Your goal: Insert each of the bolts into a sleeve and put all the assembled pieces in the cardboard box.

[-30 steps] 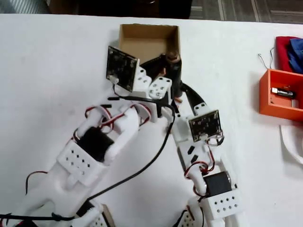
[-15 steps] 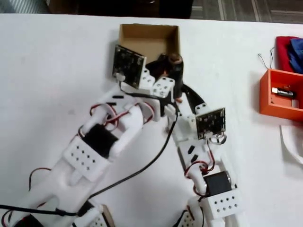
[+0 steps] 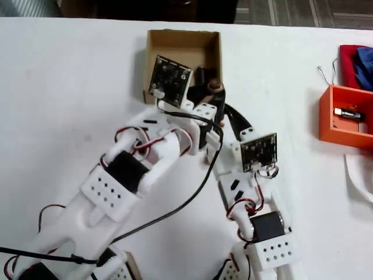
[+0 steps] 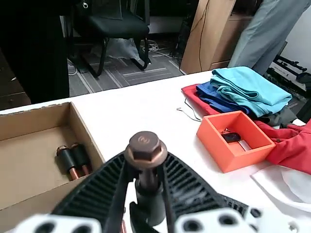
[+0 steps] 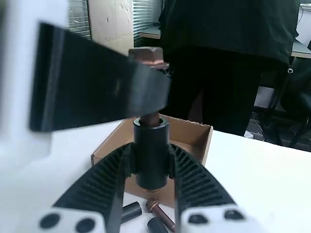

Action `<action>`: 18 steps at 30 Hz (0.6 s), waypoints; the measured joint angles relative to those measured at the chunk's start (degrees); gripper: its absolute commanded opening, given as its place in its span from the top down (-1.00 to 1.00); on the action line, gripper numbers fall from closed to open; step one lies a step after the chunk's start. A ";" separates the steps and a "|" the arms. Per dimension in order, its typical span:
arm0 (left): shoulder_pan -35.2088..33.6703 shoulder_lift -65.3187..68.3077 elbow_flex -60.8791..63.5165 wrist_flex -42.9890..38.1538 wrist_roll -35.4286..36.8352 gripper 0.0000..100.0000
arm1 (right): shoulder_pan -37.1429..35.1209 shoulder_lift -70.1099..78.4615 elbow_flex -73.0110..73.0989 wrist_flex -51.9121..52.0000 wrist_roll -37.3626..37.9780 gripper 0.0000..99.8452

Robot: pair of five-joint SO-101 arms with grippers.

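Observation:
A copper hex-head bolt (image 4: 145, 148) stands upright in my left gripper (image 4: 146, 167), which is shut on its shaft just under the head. The shaft's lower end sits in a black sleeve (image 5: 151, 148), and my right gripper (image 5: 151, 167) is shut on that sleeve. In the high view the bolt (image 3: 214, 86) and sleeve (image 3: 218, 104) meet at the near right corner of the cardboard box (image 3: 152, 44). Two assembled pieces (image 4: 73, 160) lie inside the cardboard box (image 4: 29, 126). The left gripper's black finger (image 5: 97, 92) crosses in front of the bolt head (image 5: 148, 54).
Loose sleeves (image 5: 130, 211) and a bolt (image 5: 160, 214) lie on the white table (image 3: 70, 87) below the grippers. An orange bin (image 3: 344, 119) and folded clothes (image 4: 243, 90) are at the right. Both arms crowd the middle of the table.
My left wrist has swung right over the box's front edge. The bolt head has shifted slightly toward the table's front. The right arm has barely moved.

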 measured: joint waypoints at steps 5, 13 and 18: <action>0.00 0.00 0.00 0.18 -0.18 0.94 | -0.09 0.00 0.00 0.09 0.00 0.95; 0.09 0.00 0.00 0.44 -5.80 0.76 | -0.09 0.00 0.00 0.09 0.00 0.95; -0.44 0.00 0.09 1.93 -6.33 0.53 | 0.53 0.00 0.00 0.09 0.00 0.95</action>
